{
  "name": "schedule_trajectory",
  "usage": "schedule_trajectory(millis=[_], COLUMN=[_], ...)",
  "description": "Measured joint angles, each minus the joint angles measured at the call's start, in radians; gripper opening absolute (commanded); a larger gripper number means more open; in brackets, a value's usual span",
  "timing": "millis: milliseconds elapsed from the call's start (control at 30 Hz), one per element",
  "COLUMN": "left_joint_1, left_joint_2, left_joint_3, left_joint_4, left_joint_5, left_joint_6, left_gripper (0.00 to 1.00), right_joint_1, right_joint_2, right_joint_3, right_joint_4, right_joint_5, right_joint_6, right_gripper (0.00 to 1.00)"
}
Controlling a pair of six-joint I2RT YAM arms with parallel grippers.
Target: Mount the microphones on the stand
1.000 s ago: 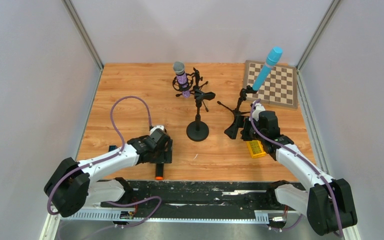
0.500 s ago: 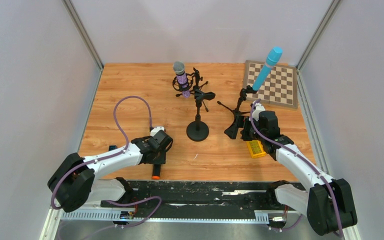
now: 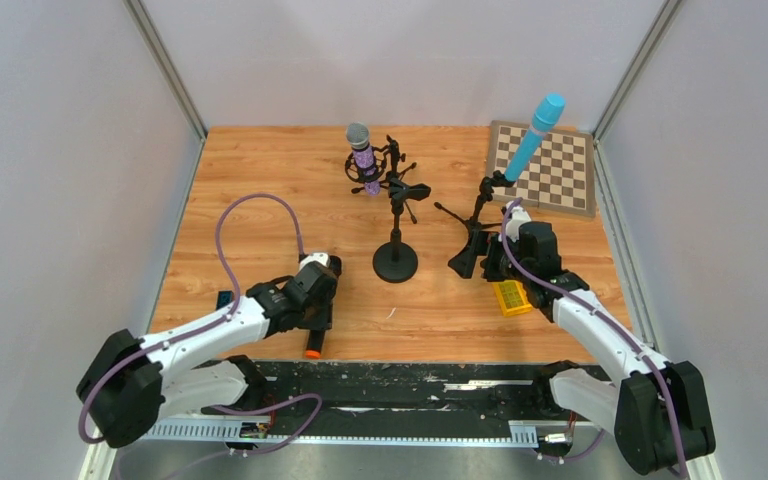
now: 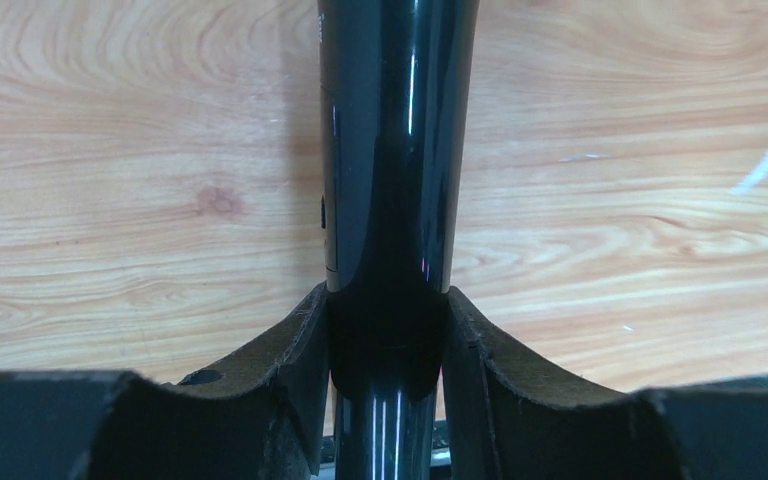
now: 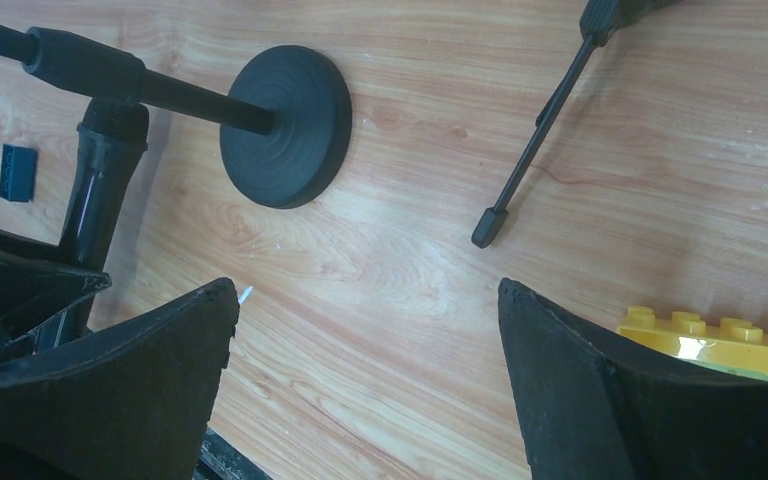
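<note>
Left gripper (image 4: 385, 300) is clamped on the black microphone (image 4: 392, 150), a finger pressed to each side of the glossy shaft. The microphone lies near the front edge of the table (image 3: 260, 170), with its orange end ring (image 3: 313, 350) poking out toward the arm bases. Over the last second the left arm's shoulder and elbow have swung outward to the left. The wrist and the orange end have slid only slightly that way, so the grip looks settled. Whether the microphone has left the wood yet I cannot tell. This looks like the last one to mount. The purple microphone (image 3: 362, 158) already sits upright in its holder at the back, and the light-blue microphone (image 3: 532, 138) slants up from the tripod stand (image 3: 473, 235). The round-base stand (image 3: 396, 263) between them carries an empty clip (image 3: 407, 190), probably the target. The right gripper (image 5: 365, 300) has not moved. Its fingers are spread wide with nothing between them, low by the tripod's legs, with a yellow brick (image 5: 730, 340) just beside it and a chessboard (image 3: 565, 175) beyond.
</note>
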Motion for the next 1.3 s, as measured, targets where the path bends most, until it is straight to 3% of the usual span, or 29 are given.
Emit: schedule_trajectory(millis=[467, 733, 1000, 1300], left_joint_1=[-0.002, -0.002, -0.002, -0.003], left_joint_2=[-0.530, -0.713, -0.570, -0.342], left_joint_3=[-0.045, -0.051, -0.010, 0.033], left_joint_4=[0.153, 0.305, 0.500, 0.858], left_joint_5=[0.182, 0.296, 0.492, 0.690], left_joint_6=[0.074, 0.099, 0.161, 0.125], left_gripper=[0.00, 0.00, 0.00, 0.00], right_joint_1=[0.000, 0.000, 0.025, 0.175], right_joint_2=[-0.151, -0.303, -0.340, -0.304], right_joint_3=[0.000, 0.027, 0.084, 0.119], right_joint_4=[0.005, 0.072, 0.261, 0.439], right_joint_5=[-0.129, -0.284, -0.443, -0.458], right_joint_6=[0.003, 0.061, 0.183, 0.271], right_gripper=[1.00, 1.00, 1.00, 0.97])
